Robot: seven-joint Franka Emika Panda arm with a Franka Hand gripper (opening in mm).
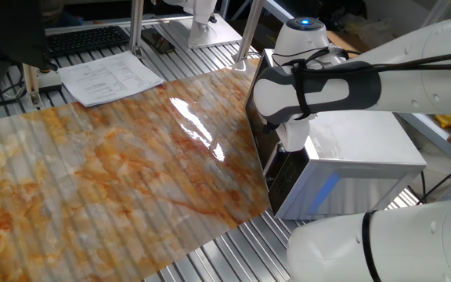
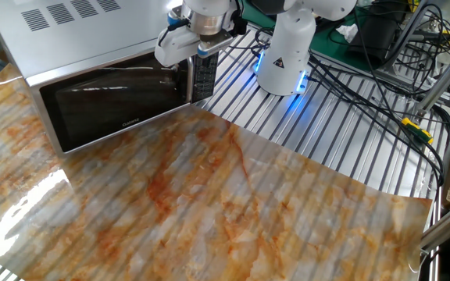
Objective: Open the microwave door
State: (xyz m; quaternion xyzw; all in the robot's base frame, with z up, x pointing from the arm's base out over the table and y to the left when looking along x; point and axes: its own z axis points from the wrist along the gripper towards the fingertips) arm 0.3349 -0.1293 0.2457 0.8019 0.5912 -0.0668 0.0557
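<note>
The silver-white microwave (image 2: 69, 31) stands at the top left of the other fixed view. Its dark glass door (image 2: 108, 105) lies flush with the body. The vertical bar handle (image 2: 188, 84) runs along the door's right edge, beside the dark control panel (image 2: 203, 78). My gripper (image 2: 191, 56) comes down from above with its fingers on either side of the handle's top, opening. In one fixed view the microwave (image 1: 358, 157) is at the right. There the white arm (image 1: 312, 90) hides most of the gripper, and the door (image 1: 276, 168) shows edge-on.
An orange marbled sheet (image 2: 209, 203) covers the slatted table in front of the door. The robot base (image 2: 287, 55) with a blue light and loose cables (image 2: 366, 70) stand to the right of the microwave. Papers (image 1: 108, 78) and a keyboard (image 1: 84, 37) lie at the far side.
</note>
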